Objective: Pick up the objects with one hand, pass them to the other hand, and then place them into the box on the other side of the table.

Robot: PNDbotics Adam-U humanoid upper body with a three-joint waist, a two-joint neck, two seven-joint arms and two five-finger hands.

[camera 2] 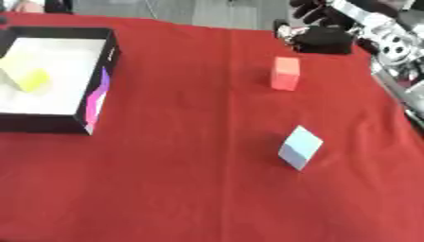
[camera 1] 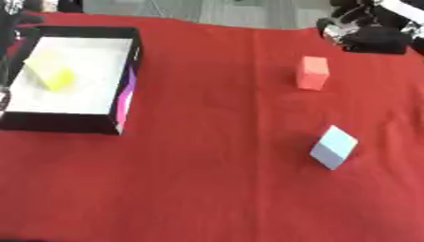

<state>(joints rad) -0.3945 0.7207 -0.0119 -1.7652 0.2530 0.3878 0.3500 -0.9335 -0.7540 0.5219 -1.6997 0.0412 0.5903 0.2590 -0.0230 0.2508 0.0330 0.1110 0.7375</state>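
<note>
1. Yellow is the colour of the one block (camera 1: pixel 51 73) you already have home: it lies inside the black-walled box (camera 1: pixel 136 52) at the table's left, on the white floor toward the box's far-left part.
2. Two blocks are still out on the red cloth (camera 1: pixel 198 179). The orange-red block (camera 2: pixel 285 73) stands on the right half, toward the far edge. The pale blue block (camera 2: pixel 299 147) sits nearer to you, tilted on the cloth, well apart from the orange-red one.
3. Your right hand (camera 2: pixel 319 38) shows at the upper right, just beyond the orange-red block and not touching it. It reads as a dark mass holding nothing that you can see, but whether its fingers are apart or curled cannot be told from either view.
4. Your left hand cannot be made out with any certainty; only a dark strip shows at the left edge beside the box.
5. By this layout the task is roughly a third done: one block delivered, two to go.
6. As a judgement, the orange-red block is the likelier next pick, since your right hand is nearest it; the handover to the left and the drop into the box would follow, then the same for the pale blue block.
</note>
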